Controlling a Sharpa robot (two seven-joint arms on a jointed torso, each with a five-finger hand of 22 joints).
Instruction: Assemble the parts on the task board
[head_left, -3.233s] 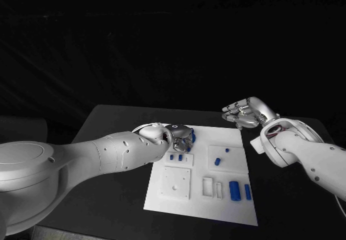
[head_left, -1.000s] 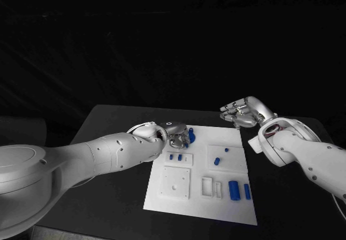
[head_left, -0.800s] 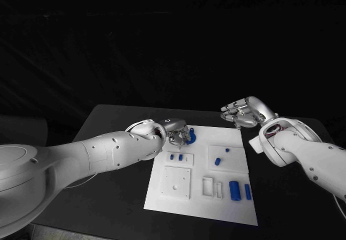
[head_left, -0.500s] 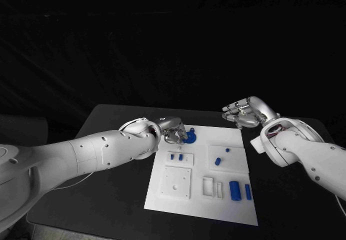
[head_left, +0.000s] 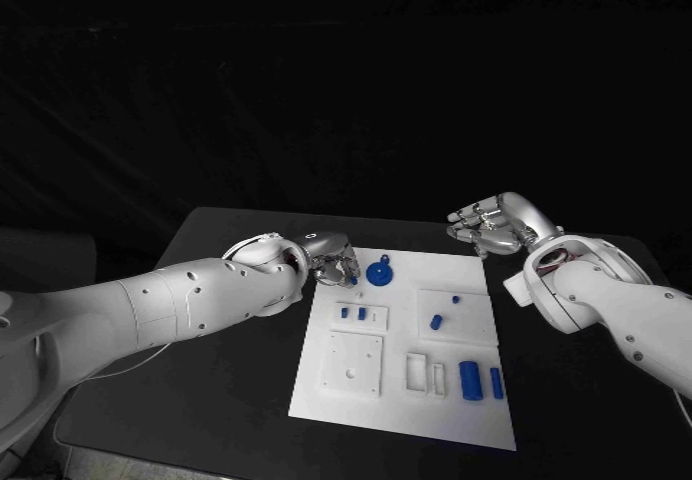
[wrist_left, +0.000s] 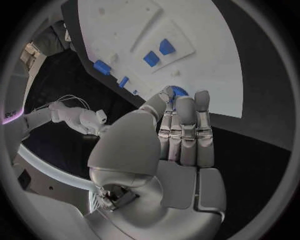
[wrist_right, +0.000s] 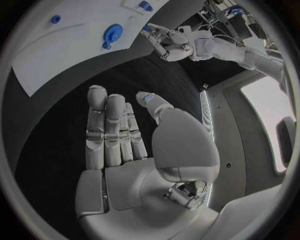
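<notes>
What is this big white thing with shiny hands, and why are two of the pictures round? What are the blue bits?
It is a robot with two white arms, each ending in a silver hand. One picture looks down from a camera on its head. The round ones come from little cameras at its wrists, looking along each hand. On the black table lies a white task board with small blue parts, like a round blue part near its far edge and longer blue pieces nearer the robot. The left hand hovers by the board's far corner and the right hand waits beyond it. The left hand holds a small blue part now; the right hand is empty.
</notes>
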